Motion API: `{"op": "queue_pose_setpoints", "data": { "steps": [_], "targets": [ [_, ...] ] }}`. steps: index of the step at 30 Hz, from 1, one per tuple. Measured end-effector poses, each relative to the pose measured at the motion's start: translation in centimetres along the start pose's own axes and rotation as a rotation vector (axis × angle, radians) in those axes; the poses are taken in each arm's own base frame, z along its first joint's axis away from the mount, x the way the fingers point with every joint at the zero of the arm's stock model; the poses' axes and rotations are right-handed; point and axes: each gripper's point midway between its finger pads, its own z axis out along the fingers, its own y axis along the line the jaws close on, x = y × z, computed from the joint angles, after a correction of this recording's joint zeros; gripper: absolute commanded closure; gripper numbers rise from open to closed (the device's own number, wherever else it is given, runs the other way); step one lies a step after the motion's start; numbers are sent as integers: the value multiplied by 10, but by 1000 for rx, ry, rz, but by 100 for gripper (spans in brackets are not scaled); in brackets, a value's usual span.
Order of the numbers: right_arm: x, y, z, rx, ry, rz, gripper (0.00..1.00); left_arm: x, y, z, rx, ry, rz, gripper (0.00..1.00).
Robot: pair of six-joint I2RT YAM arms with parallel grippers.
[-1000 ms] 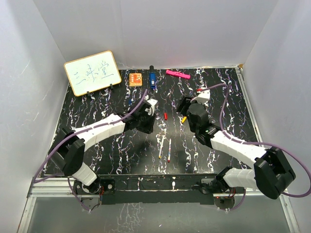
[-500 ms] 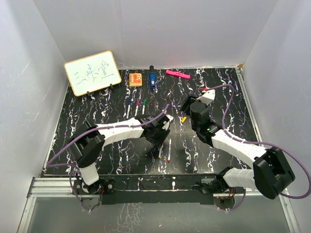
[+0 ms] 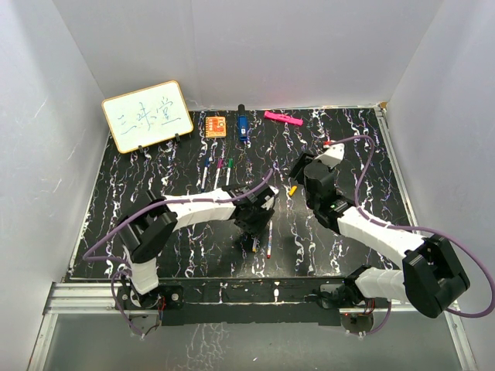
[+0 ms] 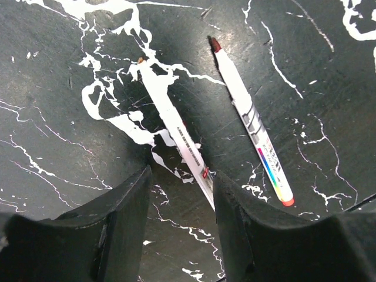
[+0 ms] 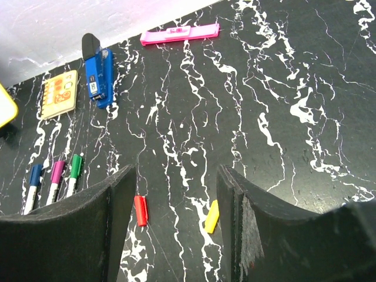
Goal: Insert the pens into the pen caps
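The left pincer is partway open, straddling an uncapped pen that lies on the tabletop — not clamped on it. The pen's lower end disappears behind the left pincer's finger. Its tip looks yellowish-orange, hard to call. A second pen lies just beside it: dark red tip, rainbow stripe, barrel print too small to read. From above, the left arm hides part of the first pen.

The right pincer is open and holds nothing. It hangs over the red cap and yellow cap, which lie apart. The three capped pens — blue, magenta, green — are cut off by the right pincer's finger.

The whiteboard carries blue handwritten characters, which I can't read.
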Motion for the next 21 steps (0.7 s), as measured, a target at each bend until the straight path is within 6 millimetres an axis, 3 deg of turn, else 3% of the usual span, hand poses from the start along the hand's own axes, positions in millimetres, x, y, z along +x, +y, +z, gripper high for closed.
{"op": "queue_pose_setpoints", "data": {
  "steps": [12,21],
  "targets": [
    [1,-5,-2,-5,3,6,45,0,9,9,-80,4,-11,66],
    [0,-6,-1,-5,1,10,45,-4,20,12,-132,19,-3,67]
  ]
}}
